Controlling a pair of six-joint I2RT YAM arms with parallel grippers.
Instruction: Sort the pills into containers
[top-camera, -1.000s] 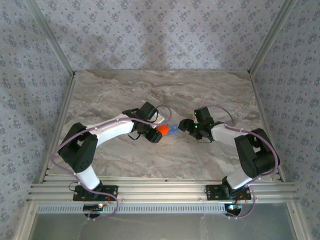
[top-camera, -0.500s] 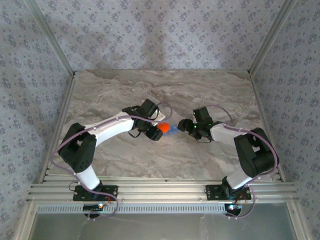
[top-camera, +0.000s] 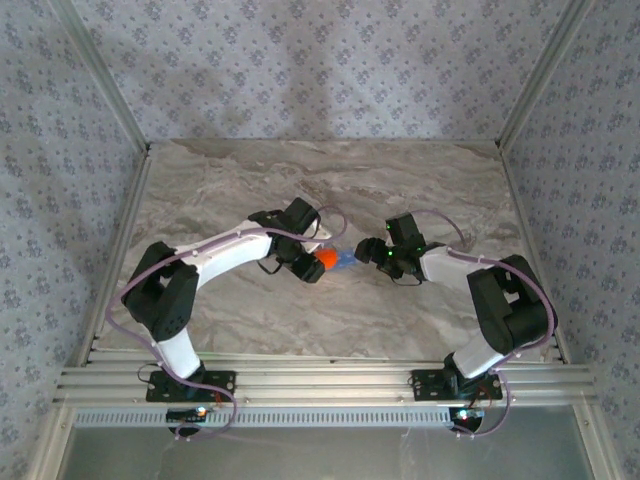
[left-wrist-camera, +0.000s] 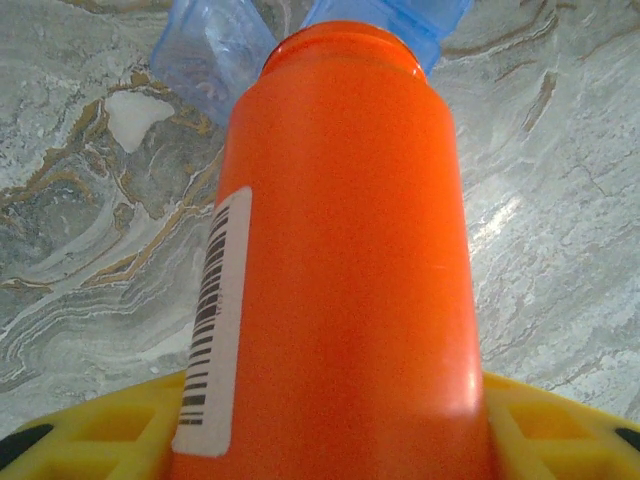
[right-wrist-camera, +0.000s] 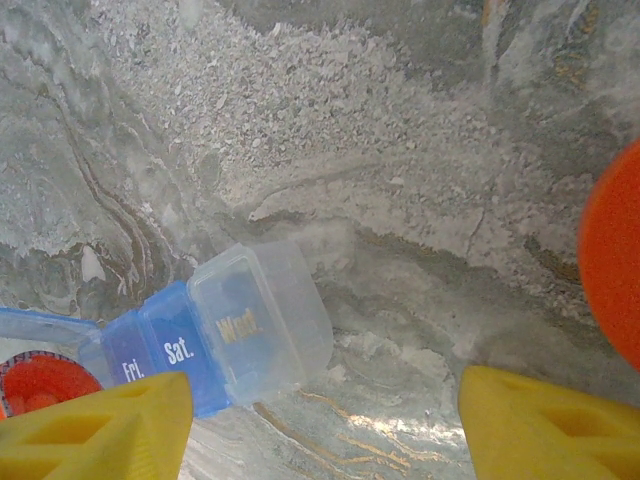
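My left gripper (top-camera: 314, 264) is shut on the orange bottle (top-camera: 323, 262). In the left wrist view the bottle (left-wrist-camera: 340, 260) lies between the yellow fingers (left-wrist-camera: 90, 425), barcode label on its left, its mouth pointing at the translucent blue pill box (left-wrist-camera: 215, 50). That pill box (top-camera: 346, 259) lies on the table between the two grippers. In the right wrist view the pill box (right-wrist-camera: 170, 345) has its clear "Wed" lid (right-wrist-camera: 255, 325) raised, beside blue "Sat." and "Fri" lids. My right gripper (right-wrist-camera: 325, 430) is open just short of it, holding nothing. The bottle's rim (right-wrist-camera: 612, 250) shows at the right edge.
The marble tabletop (top-camera: 400, 180) is walled with patterned panels on three sides. A round red-orange thing (right-wrist-camera: 35, 385) sits at the pill box's far end; what it is stays unclear. Bare marble lies behind and in front of the grippers.
The left arm has shifted slightly, turning the bottle a little at the pill box. The right arm has stayed still.
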